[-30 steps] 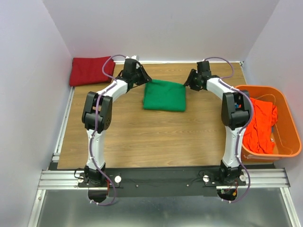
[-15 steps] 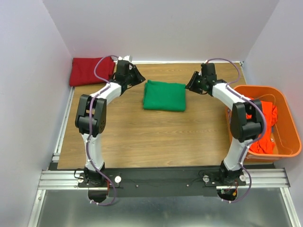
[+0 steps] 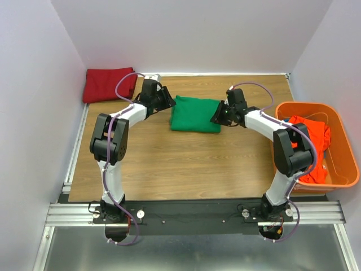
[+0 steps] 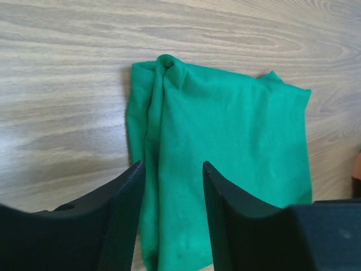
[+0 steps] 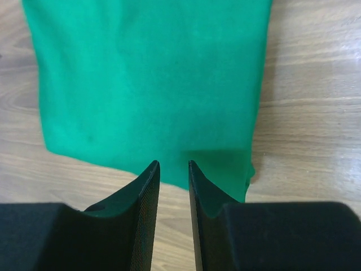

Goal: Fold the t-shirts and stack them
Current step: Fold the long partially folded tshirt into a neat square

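The wooden table [image 3: 169, 164] fills the middle of the overhead view, with both arms reaching across it from the near edge. At its right side stands the orange plastic basket [image 3: 339, 182], and the bright orange-red t-shirt [image 3: 313, 141] lies crumpled inside it, on the side towards the table. The bright green t-shirt [image 3: 196, 114] lies folded into a rough rectangle on the far half of the table, between the two arms; the left wrist view shows a bunched ridge of cloth along one edge. The dark red t-shirt [image 3: 107, 83] sits folded in the far left corner, against the side wall and well apart from the green one. The left gripper [image 4: 172, 167] hangs at the green shirt's left edge, its jaws standing apart with nothing between them. The right gripper [image 5: 173, 164] is at the shirt's right edge, its jaws parted by only a narrow gap that holds no cloth; whether its tips touch the fabric cannot be made out
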Controlling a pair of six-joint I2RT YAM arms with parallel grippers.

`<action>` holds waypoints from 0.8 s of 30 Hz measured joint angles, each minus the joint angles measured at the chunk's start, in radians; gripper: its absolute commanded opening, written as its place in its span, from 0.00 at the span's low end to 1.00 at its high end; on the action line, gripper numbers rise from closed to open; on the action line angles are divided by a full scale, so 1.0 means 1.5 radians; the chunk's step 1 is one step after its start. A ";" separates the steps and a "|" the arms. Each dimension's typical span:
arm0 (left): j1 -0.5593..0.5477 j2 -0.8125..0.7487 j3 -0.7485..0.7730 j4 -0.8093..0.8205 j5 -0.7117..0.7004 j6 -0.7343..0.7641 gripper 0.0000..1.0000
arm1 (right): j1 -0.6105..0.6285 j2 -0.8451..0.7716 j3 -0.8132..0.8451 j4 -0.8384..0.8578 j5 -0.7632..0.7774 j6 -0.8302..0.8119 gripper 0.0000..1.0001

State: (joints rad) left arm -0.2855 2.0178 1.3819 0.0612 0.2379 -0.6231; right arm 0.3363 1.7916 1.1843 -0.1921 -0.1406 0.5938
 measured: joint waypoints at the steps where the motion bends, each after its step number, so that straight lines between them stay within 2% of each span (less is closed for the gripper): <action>1: 0.000 0.000 0.001 -0.002 0.000 0.005 0.56 | 0.001 0.006 0.000 0.002 0.000 0.000 0.33; 9: 0.000 0.013 0.052 -0.054 -0.017 0.069 0.64 | 0.002 0.105 0.029 0.011 0.009 0.002 0.33; 18: -0.014 0.078 0.118 -0.118 -0.045 0.132 0.66 | 0.002 0.124 0.052 0.025 0.013 0.001 0.33; 24: -0.021 0.102 0.121 -0.150 -0.084 0.142 0.67 | 0.002 0.123 0.054 0.024 0.013 0.001 0.34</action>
State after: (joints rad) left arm -0.3168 2.1704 1.5639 -0.1638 0.1116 -0.4099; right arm 0.3393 1.9759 1.2652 -0.1562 -0.1211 0.5957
